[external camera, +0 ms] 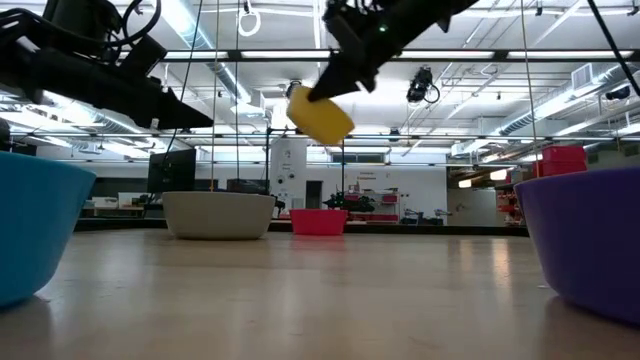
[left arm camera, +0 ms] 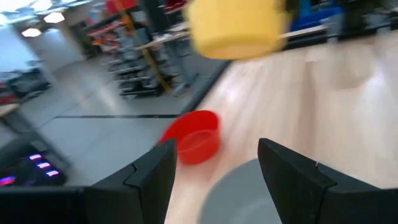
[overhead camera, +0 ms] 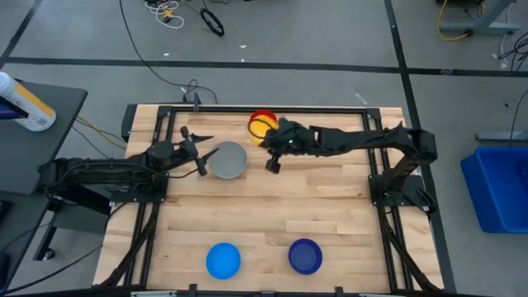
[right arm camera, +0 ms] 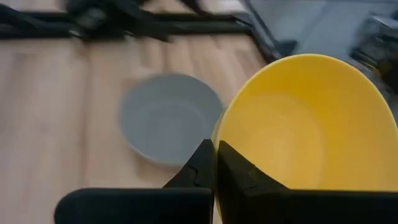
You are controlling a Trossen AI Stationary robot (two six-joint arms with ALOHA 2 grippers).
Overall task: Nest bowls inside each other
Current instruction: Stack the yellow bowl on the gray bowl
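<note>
My right gripper (external camera: 335, 88) is shut on the yellow bowl (external camera: 320, 116), which it holds in the air above the far middle of the table. The red bowl (overhead camera: 264, 113) stands on its base just beyond it. The grey bowl (overhead camera: 229, 160) stands on the table a little left of it. My left gripper (overhead camera: 206, 155) is open, level, just left of the grey bowl (left arm camera: 242, 199), touching nothing. The light blue bowl (overhead camera: 223, 259) and dark blue bowl (overhead camera: 305, 255) stand near the front edge. My right gripper pinches the yellow bowl's rim (right arm camera: 219, 134), one finger inside the bowl and one outside its wall. The fingers come from the table's right, slanting down. The bowl is lifted clear of the table and hangs tilted, its mouth turned toward the gripper.
Black frame rails (overhead camera: 247, 107) run along the table's far edge and sides. The wood between the grey bowl and the two blue bowls is bare (overhead camera: 272, 206). A blue bin (overhead camera: 503, 186) stands on the floor to the right.
</note>
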